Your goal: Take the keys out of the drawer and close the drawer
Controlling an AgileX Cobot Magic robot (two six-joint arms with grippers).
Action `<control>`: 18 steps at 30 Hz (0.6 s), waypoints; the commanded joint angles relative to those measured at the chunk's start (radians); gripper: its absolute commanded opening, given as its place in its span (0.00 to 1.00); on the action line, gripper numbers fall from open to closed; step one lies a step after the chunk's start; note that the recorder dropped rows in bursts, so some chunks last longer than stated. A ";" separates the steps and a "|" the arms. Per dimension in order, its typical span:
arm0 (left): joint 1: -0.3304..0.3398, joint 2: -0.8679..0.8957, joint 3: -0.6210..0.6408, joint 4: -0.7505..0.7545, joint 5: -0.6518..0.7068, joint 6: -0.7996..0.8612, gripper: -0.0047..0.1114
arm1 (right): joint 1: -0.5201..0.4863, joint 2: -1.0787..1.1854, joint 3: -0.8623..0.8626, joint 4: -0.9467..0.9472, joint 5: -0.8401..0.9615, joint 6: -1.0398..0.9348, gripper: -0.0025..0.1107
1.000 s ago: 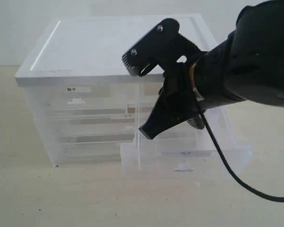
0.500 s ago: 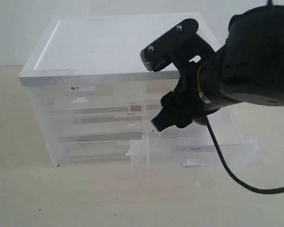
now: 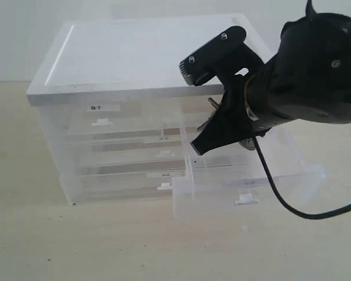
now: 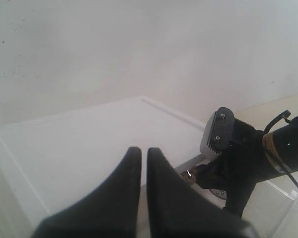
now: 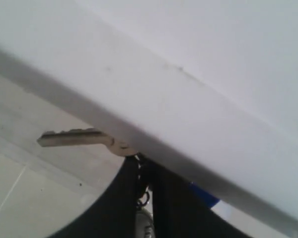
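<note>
One black claw, the right claw, is clamped on the bunch of silver metal keys. In the right wrist view its two fingers press together on the ring. A single silver key juts out sideways just beside the fingertips, and the blue oval fob shows on their other side. In the exterior view the round grey tag hangs just under the body of this claw.

Directly below the right claw lies the half-width translucent plastic drawer, pulled well out of the translucent plastic cabinet with a flat white top. The small white tab handle sits on the drawer's front wall, lower than the fingertips. The keys are held up over the open drawer, but I cannot tell whether the hanging tag is above its rim. A thin black cable trails down from behind the claw across the drawer's front.

The left claw, also black, has its fingers together with nothing between them and is held up off to the side of the cabinet. The right claw with the keys is ahead of it, past the edge of the top.
</note>
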 commanded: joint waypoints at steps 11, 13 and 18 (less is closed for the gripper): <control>-0.006 -0.004 0.005 -0.005 0.009 -0.008 0.08 | -0.002 -0.191 0.006 0.178 -0.052 -0.202 0.02; -0.006 -0.004 0.005 -0.005 0.009 -0.008 0.08 | -0.002 -0.209 0.006 0.178 -0.044 -0.199 0.02; -0.006 -0.004 0.005 0.001 0.013 -0.008 0.08 | -0.002 -0.199 0.006 0.185 -0.007 -0.185 0.17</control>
